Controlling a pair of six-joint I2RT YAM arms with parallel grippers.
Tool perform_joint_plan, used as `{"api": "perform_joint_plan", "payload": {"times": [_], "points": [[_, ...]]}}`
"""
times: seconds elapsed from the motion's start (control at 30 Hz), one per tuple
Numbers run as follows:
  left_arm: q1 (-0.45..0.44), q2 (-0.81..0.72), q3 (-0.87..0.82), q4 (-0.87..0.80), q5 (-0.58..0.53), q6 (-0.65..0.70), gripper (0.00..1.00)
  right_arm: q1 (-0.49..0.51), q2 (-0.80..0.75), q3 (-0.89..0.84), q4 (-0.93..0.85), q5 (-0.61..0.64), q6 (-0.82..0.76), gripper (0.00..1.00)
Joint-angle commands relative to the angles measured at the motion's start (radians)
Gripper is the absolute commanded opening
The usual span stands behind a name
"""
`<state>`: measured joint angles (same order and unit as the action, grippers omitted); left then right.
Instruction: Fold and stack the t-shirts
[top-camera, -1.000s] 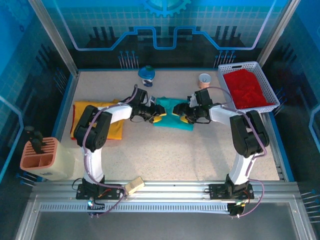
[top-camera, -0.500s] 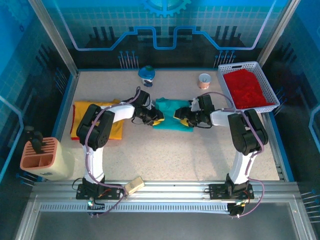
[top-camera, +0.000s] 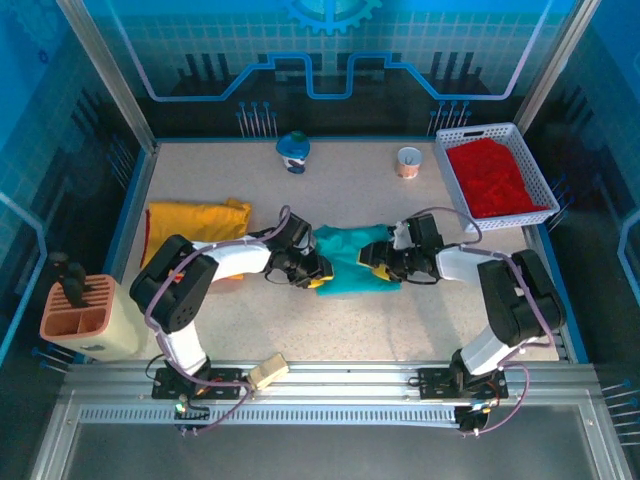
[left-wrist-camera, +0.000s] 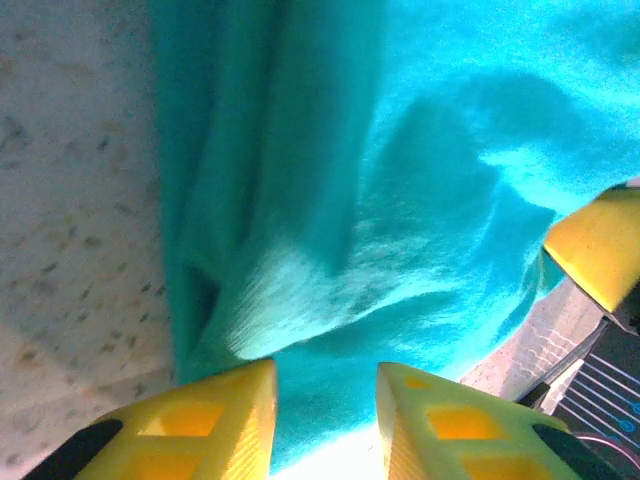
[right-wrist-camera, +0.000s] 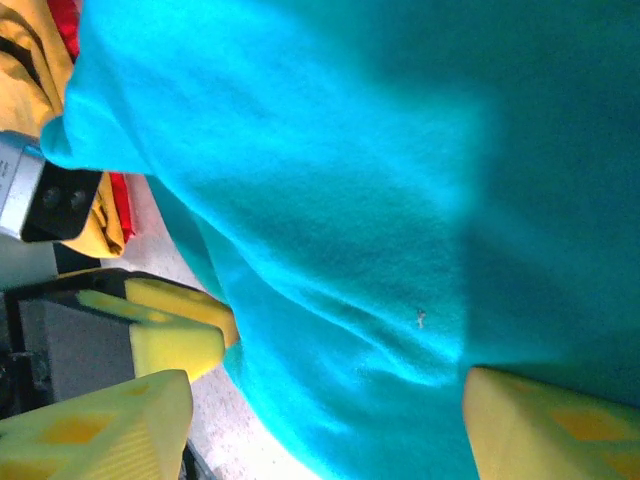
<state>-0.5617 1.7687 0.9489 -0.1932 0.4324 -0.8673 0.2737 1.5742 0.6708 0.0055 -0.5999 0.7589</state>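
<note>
tees: 1 teal (top-camera: 345, 258), 1 yellow (top-camera: 195, 218), 1 red (top-camera: 495, 180)

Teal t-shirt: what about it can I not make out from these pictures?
- Top view: the teal t-shirt has its side edges hidden under the left gripper and right gripper.
- Left wrist view: whether the fingers pinch the cloth; the picture's bottom edge cuts off the contact.
- Right wrist view: the shirt's outline, cut off by the frame.
</note>
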Motion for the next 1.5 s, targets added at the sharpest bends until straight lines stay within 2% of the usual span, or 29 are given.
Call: {"api": "perform_joint_plan", "payload": {"times": [0.0,0.13,0.27,0.5,0.7,0.83,1.07,1.23,1.47], "points": [[0.004,-0.018,0.118,-0.175,-0.054,0.034,0.36,-0.007,-0.060,0.020,-0.147,0.043,-0.005,0.73],[0.016,0.027,0.259,-0.253,-0.032,0.075,0.37,-0.008,-0.090,0.105,-0.211,0.039,-0.009,0.74],[0.023,0.075,0.342,-0.251,-0.028,0.076,0.38,-0.013,-0.062,0.169,-0.213,0.035,-0.002,0.74],[0.067,0.216,0.442,-0.214,0.020,0.061,0.37,-0.025,0.089,0.264,-0.058,-0.016,0.079,0.74],[0.142,0.266,0.451,-0.080,0.048,-0.010,0.37,-0.066,0.229,0.376,-0.005,-0.029,0.084,0.74],[0.170,0.322,0.476,-0.034,0.071,-0.055,0.37,-0.098,0.322,0.405,0.044,-0.047,0.102,0.74],[0.210,0.430,0.525,-0.048,0.112,-0.073,0.37,-0.121,0.455,0.397,0.107,-0.072,0.135,0.74],[0.239,0.386,0.508,-0.039,0.120,-0.065,0.37,-0.136,0.431,0.356,0.166,-0.099,0.160,0.75],[0.249,0.281,0.557,-0.163,0.077,0.019,0.39,-0.146,0.320,0.390,0.082,-0.101,0.124,0.77]]}}
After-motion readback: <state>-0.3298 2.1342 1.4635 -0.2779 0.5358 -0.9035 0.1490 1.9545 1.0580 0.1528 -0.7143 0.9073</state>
